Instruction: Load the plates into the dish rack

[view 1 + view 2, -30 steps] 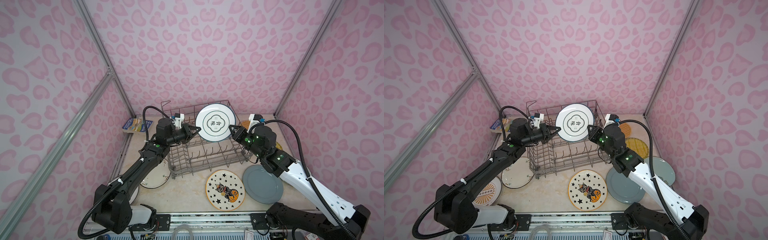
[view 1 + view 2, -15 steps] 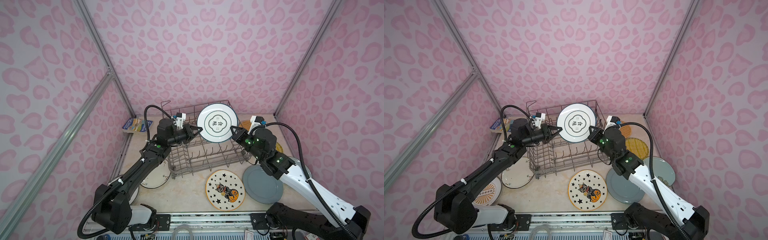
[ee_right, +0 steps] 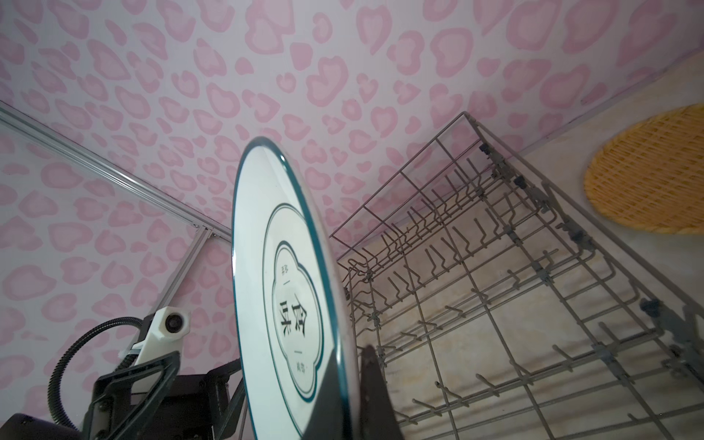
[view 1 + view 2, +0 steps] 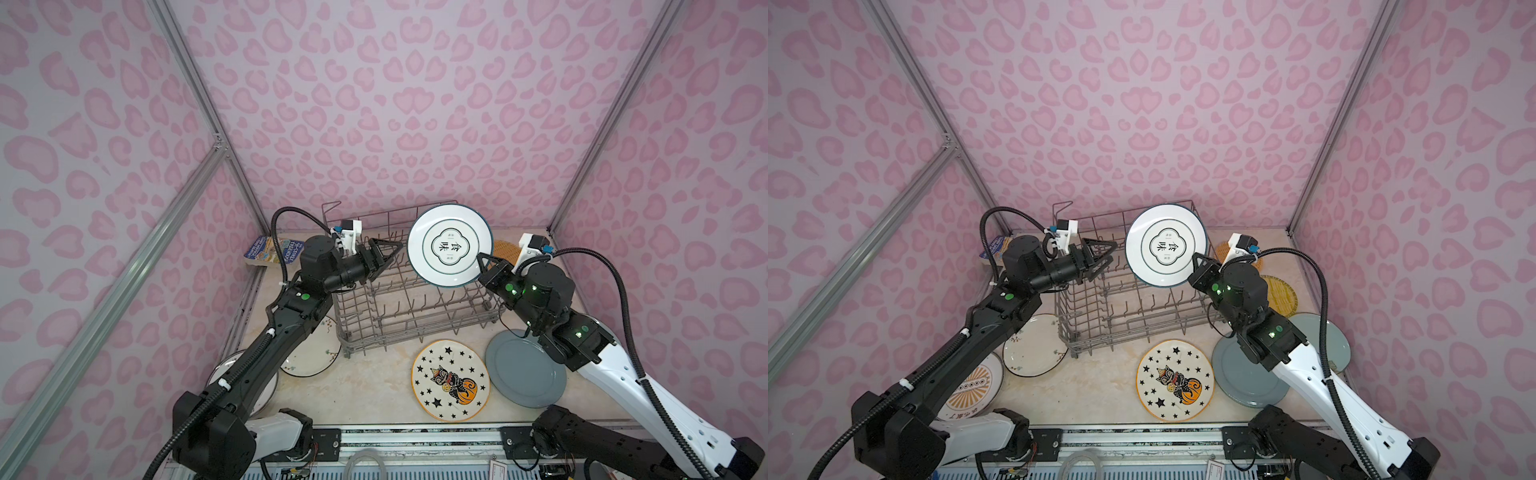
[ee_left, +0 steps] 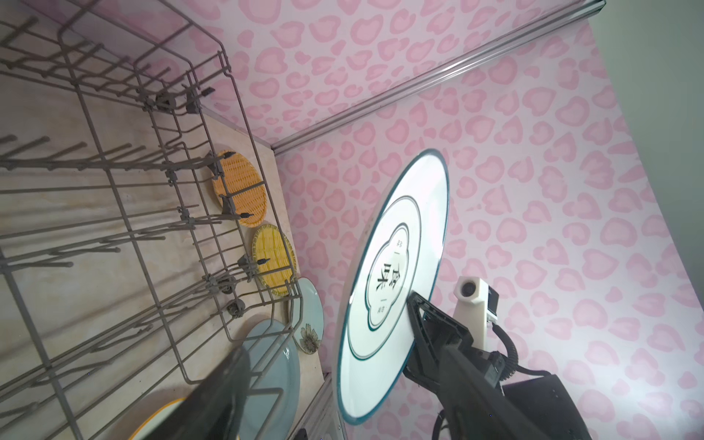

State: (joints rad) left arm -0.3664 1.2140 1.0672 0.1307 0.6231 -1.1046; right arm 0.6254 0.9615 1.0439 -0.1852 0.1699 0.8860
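A white plate (image 4: pixel 451 245) with a dark teal rim and printed characters stands on edge in the air above the dish rack (image 4: pixel 415 307), a grey wire basket. My right gripper (image 4: pixel 484 264) is shut on the plate's lower right rim; in the right wrist view its fingers (image 3: pixel 331 396) pinch the rim. My left gripper (image 4: pixel 390 257) is open just left of the plate, not touching it. The left wrist view shows the plate (image 5: pixel 392 274) apart from one blurred finger (image 5: pixel 221 396). Other plates lie flat on the table: cat-and-stars (image 4: pixel 451 380), grey-blue (image 4: pixel 523 370), white black-rimmed (image 4: pixel 311 353).
An orange woven plate (image 4: pixel 1225 249), a yellow woven one (image 4: pixel 1281 295) and a pale blue-green one (image 4: pixel 1329 336) lie right of the rack. A plate with an orange sunburst (image 4: pixel 971 390) sits under the left arm. A blue book (image 4: pixel 274 251) leans at the back left corner.
The right gripper shut on the plate's right rim, then the left gripper let go of the left rim and opened. The plate drifted slightly right.
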